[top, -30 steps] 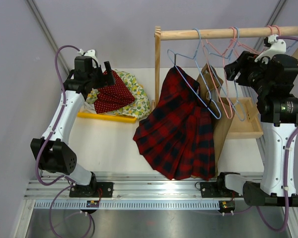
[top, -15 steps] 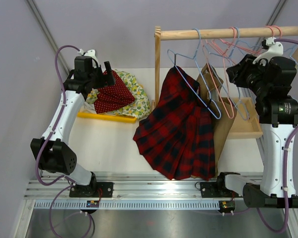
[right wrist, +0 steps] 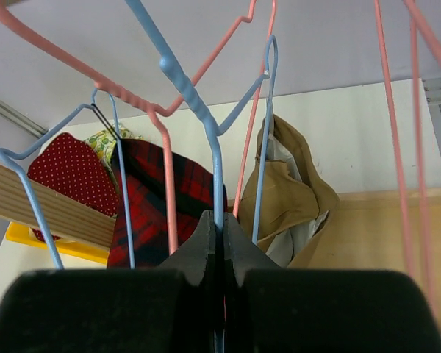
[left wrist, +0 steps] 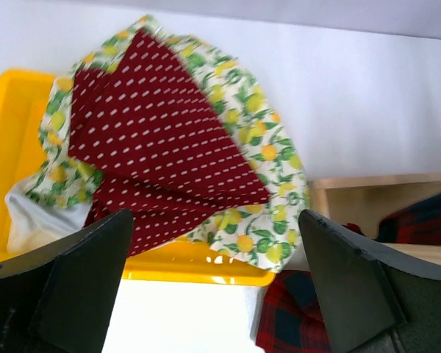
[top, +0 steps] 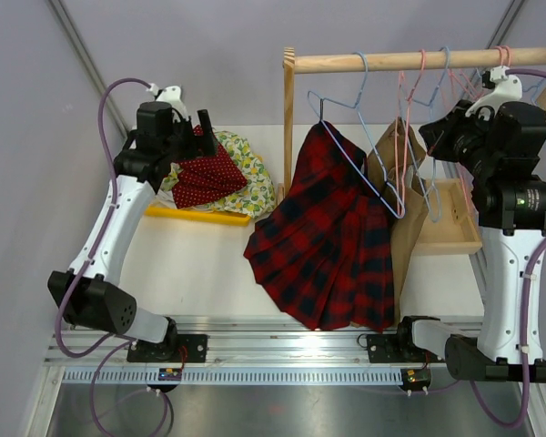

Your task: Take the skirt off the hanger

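The red and dark tartan skirt hangs from a pale-blue wire hanger on the wooden rail, its hem reaching down near the table's front. The same skirt shows behind the wires in the right wrist view. My right gripper is up among the hangers to the skirt's right. Its jaws are shut on the wire of another pale-blue hanger, not the one bearing the skirt. My left gripper stands open over the clothes pile at the far left, holding nothing.
A yellow tray holds a red white-dotted garment and a lemon-print garment. Pink hangers and a tan garment hang beside the skirt. A wooden post holds the rail; a wooden box sits at right.
My right gripper has closed from open onto a pale-blue hanger wire, and the hangers near it have swung. The left arm has shifted slightly and stays open.
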Tool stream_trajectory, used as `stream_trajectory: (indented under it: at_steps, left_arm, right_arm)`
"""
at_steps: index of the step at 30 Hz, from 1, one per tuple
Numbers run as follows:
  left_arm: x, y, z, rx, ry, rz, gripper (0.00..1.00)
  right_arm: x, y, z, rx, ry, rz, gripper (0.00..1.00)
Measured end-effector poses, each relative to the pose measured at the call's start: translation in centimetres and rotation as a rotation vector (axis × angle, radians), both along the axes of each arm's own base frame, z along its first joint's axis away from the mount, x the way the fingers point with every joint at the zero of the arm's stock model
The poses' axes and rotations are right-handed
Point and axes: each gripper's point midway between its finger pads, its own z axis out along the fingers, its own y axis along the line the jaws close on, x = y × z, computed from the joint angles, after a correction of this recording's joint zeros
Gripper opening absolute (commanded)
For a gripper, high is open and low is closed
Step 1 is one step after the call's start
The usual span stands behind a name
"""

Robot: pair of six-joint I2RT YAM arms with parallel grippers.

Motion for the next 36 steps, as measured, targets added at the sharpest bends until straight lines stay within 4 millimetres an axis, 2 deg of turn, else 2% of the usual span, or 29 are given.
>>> stream_trajectory:
  at_steps: [3,8,11,13,15,17,20,23,25,29,31,34,36]
  left_arm:
    - [-0.8,-3.1,3.9,0.017,-0.088,-0.079,0.99]
    - [-4.0,-9.0,14.5,-0.003,-0.326,-0.243,0.99]
    - [-7.8,-10.9,20.3,-0.058,-0.462,-0.339,0.99]
    - [-10.7,-11.9,23.2,-0.101,-0.536,-0.418,0.99]
    - [-13.8,-13.1,24.9,-0.136,-0.588,-0.513,0.99]
    - [-17.2,-15.6,25.8,-0.181,-0.621,-0.649,0.99]
    - [-21.0,-19.1,25.4,-0.237,-0.630,-0.830,0.99]
    - [-23.2,-22.7,23.7,-0.269,-0.597,-0.954,0.99]
    - [-24.9,-26.4,21.5,-0.279,-0.545,-1.048,0.99]
    - [-29.0,-34.4,15.9,-0.250,-0.418,-1.196,0.99]
    - [-31.7,-38.1,12.2,-0.213,-0.347,-1.262,0.99]
    - [-34.7,-41.4,8.3,-0.168,-0.281,-1.327,0.99]
    - [-36.1,-42.7,6.9,-0.152,-0.263,-1.349,0.99]
  right_arm:
    - [-0.6,-0.2,1.3,-0.003,-0.010,-0.012,0.00]
    - [-2.4,-0.7,3.7,-0.015,-0.065,-0.043,0.00]
    - [-3.8,-1.0,4.8,-0.020,-0.101,-0.059,0.00]
    - [-4.8,-1.2,5.2,-0.021,-0.117,-0.072,0.00]
    - [-6.0,-1.3,5.5,-0.023,-0.137,-0.084,0.00]
    - [-7.1,-1.5,5.5,-0.024,-0.151,-0.096,0.00]
    - [-8.4,-1.5,5.5,-0.023,-0.166,-0.099,0.00]
    - [-9.2,-1.5,5.4,-0.018,-0.173,-0.098,0.00]
    - [-9.5,-1.4,5.1,-0.009,-0.172,-0.098,0.00]
    - [-10.0,-1.2,4.8,0.011,-0.170,-0.096,0.00]
    - [-10.4,-1.0,4.9,0.022,-0.176,-0.088,0.00]
    - [-11.1,-0.7,5.3,0.040,-0.190,-0.075,0.00]
    - [-11.9,-0.4,5.4,0.054,-0.200,-0.065,0.00]
